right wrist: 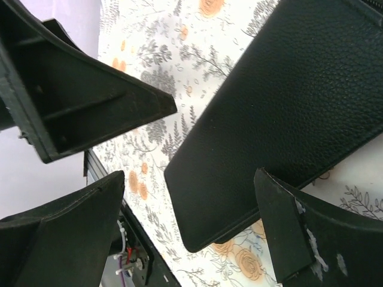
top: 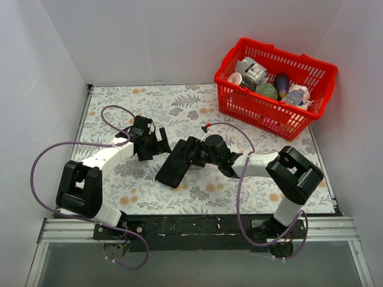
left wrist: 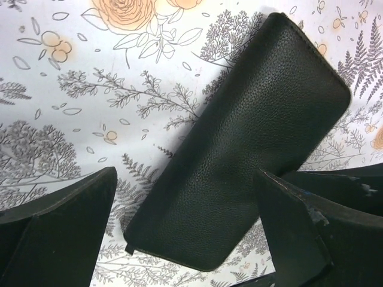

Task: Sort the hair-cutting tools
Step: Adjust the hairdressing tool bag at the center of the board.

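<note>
A floral-print table (top: pixel 179 104) carries a red basket (top: pixel 263 110) of mixed items at its far right corner. At centre lies a closed black leather-grain case (top: pixel 173 168), its long axis running diagonally from near left to far right. The right gripper (top: pixel 190 150) hangs over the case's far end, the left gripper (top: pixel 158 143) just beside it; both claws are spread wide, grasping nothing. Where the hair-cutting tools lie cannot be told.
</note>
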